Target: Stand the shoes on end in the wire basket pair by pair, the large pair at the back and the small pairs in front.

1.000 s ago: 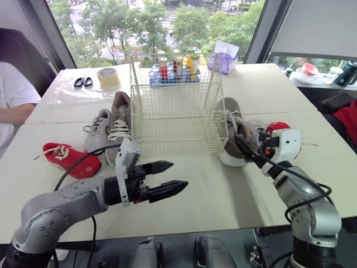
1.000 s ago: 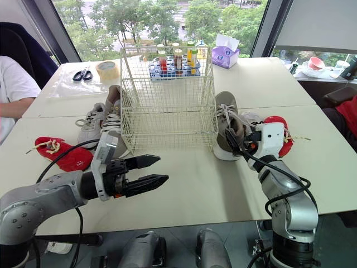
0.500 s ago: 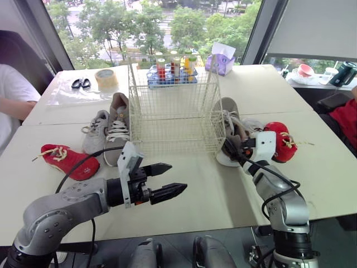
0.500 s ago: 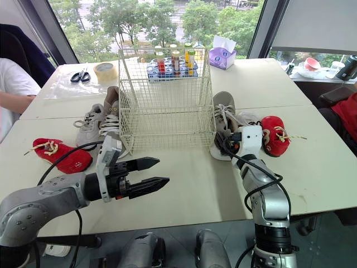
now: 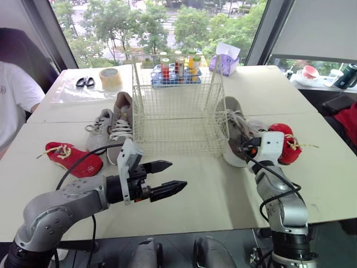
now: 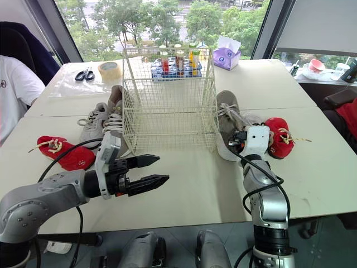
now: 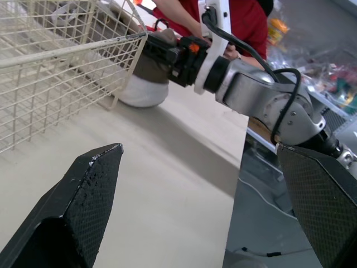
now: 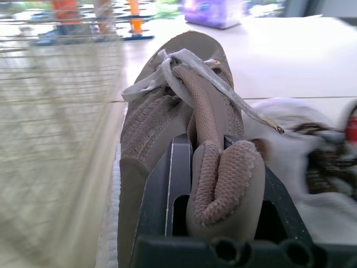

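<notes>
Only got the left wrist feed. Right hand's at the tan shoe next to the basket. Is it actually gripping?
Observer: Yes. The right wrist view shows the right hand with its fingers shut on the heel collar of the tan shoe.
Operator: Anything loaded in the basket?
Observer: No. The head view shows the whole wire basket, and there are no shoes in it.
Operator: Where's that shoe's mate?
Observer: On the other side. A second tan shoe lies on the table at the basket's left, right beside a grey shoe.
</notes>
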